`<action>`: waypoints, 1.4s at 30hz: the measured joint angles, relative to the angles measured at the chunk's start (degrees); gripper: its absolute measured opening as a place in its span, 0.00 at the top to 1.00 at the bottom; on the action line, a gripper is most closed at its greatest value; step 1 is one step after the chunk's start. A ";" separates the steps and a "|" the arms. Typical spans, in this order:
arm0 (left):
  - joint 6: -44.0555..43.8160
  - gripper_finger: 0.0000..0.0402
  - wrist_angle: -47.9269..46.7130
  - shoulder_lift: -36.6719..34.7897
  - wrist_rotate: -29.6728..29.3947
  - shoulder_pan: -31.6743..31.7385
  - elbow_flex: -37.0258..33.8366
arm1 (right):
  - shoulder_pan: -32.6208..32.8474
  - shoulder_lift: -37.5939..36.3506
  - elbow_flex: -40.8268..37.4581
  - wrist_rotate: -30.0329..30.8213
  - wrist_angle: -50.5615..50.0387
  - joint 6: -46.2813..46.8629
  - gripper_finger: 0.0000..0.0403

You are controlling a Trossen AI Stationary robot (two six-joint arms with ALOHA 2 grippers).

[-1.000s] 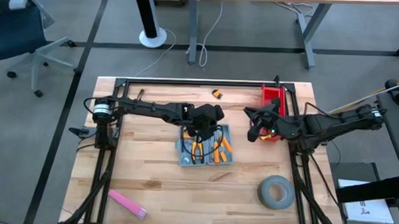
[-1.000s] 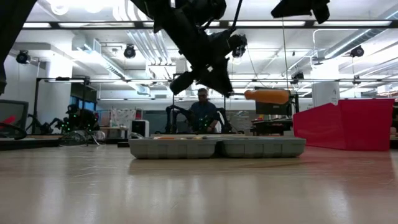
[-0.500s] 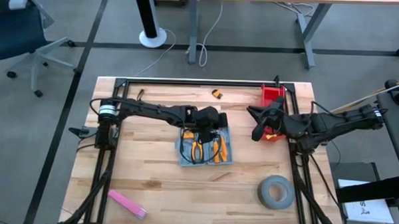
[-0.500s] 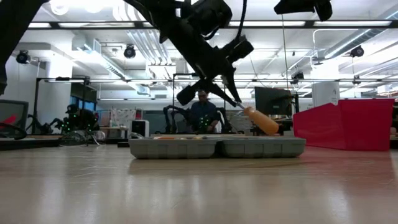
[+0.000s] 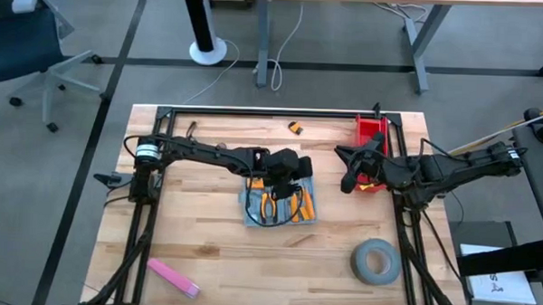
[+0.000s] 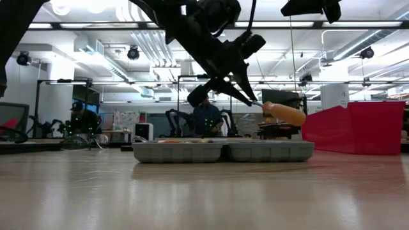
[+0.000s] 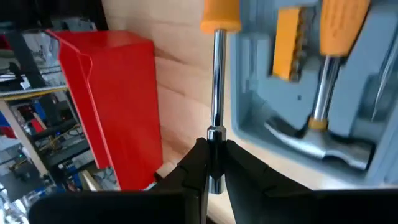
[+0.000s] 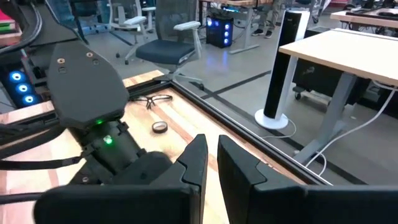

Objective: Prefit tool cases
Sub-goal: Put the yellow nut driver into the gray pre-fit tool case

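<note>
A: Where's the case?

B: The case (image 5: pixel 280 204) lies open mid-table, hammer (image 7: pixel 323 118) and pliers already seated. The left gripper (image 7: pixel 212 163) hangs over its right edge, clamped on a screwdriver (image 6: pixel 276 112) by the shaft, handle tilted down toward the red bin (image 5: pixel 372 138).

A: And the right gripper (image 8: pixel 211 155)?

B: Closed, empty, waiting near the bin.

A: What might fail?

B: The grip's on thin, smooth metal, so the tool could pivot. At that tilt it may miss its recess, ride the rim or roll onto the table.
</note>
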 joint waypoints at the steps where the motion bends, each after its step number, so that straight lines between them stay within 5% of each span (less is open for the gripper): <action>1: -0.11 0.91 -0.02 0.00 0.13 -0.25 0.00 | 0.00 0.02 0.00 0.00 0.00 0.00 0.95; 20: -0.36 0.91 0.68 4.68 -8.15 -0.59 1.05 | 1.60 1.16 0.00 -0.43 0.11 1.95 0.95; 42: 3.59 0.91 -3.68 5.35 -6.31 -0.87 0.92 | 1.75 1.53 0.00 -0.37 0.42 2.10 0.95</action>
